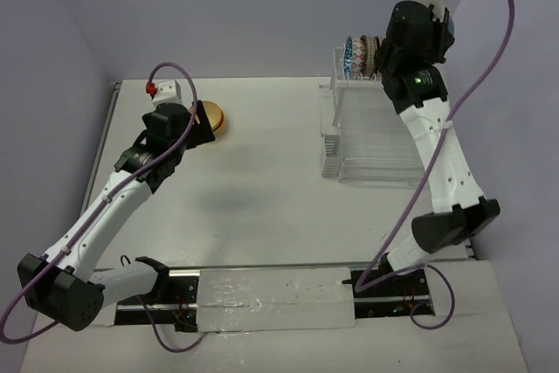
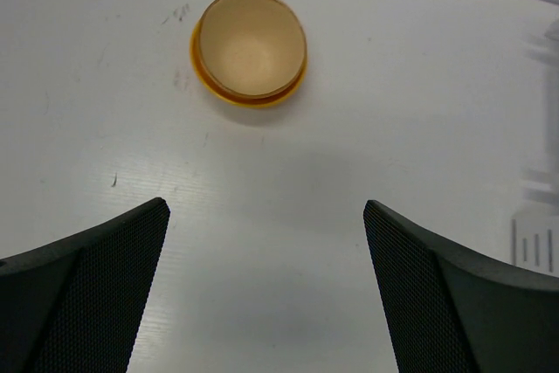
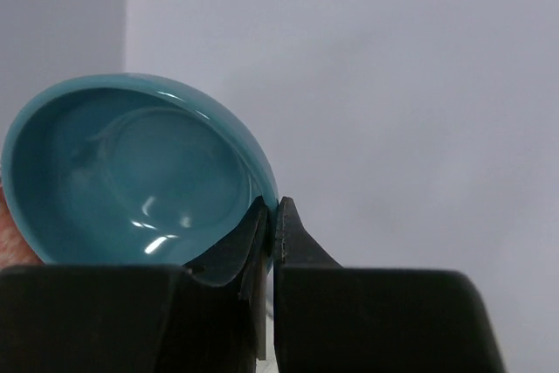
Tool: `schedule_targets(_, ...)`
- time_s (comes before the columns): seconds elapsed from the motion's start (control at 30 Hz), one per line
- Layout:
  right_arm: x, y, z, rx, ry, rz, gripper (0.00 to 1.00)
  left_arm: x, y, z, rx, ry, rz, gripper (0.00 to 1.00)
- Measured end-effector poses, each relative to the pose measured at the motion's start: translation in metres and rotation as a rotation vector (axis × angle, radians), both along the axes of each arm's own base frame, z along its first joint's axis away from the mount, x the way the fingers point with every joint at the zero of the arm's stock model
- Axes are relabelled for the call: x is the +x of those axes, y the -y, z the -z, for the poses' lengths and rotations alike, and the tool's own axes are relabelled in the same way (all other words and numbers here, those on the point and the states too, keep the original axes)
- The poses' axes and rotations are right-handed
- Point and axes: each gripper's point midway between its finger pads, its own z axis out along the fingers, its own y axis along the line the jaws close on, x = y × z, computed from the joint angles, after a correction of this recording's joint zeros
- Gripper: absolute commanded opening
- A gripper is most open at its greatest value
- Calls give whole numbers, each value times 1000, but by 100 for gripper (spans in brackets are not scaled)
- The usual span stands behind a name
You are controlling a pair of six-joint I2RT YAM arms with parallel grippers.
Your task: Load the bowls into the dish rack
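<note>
An orange-yellow bowl (image 1: 215, 117) (image 2: 250, 46) sits alone on the white table, just beyond my left gripper (image 2: 266, 207). That gripper is open and holds nothing; its dark fingers (image 2: 87, 286) stand wide apart, short of the bowl. My right gripper (image 3: 272, 211) is shut on the rim of a plain teal bowl (image 3: 131, 181), raised over the back of the dish rack (image 1: 371, 133). Several patterned bowls (image 1: 360, 56) stand on edge in the rack's raised row. From above, the right arm (image 1: 419, 32) hides the teal bowl.
The clear rack's lower tray (image 1: 376, 168) lies towards the far right. The table's left edge (image 1: 103, 128) runs close behind the left arm. A purple wall rises behind the table.
</note>
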Motion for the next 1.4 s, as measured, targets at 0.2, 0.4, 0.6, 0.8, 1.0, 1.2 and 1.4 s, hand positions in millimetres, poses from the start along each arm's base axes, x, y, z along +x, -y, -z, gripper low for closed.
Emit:
schedule_targets(0.2,52,18,23,-179,-185,169,0,-1,-15,22,52,-49,-17,99)
schedule_targets(0.4,87,31,62,-281,-368,247,0,2,-15,30,70,-73,-7,99)
schedule_targets(0.6,85,46,61,-280,-366,295,0,5,-15,39,80,-99,0,99)
schedule_targets(0.8,84,54,61,-273,-356,312,0,6,-12,46,78,-121,15,99)
schedule_targets(1.0,85,55,62,-269,-349,312,0,6,-13,46,76,-122,13,99)
schedule_targets(1.2,95,54,76,-276,-374,307,0,6,-12,46,75,-122,15,99)
schedule_targets(1.4,111,52,102,-293,-432,296,0,6,-11,46,73,-123,19,99)
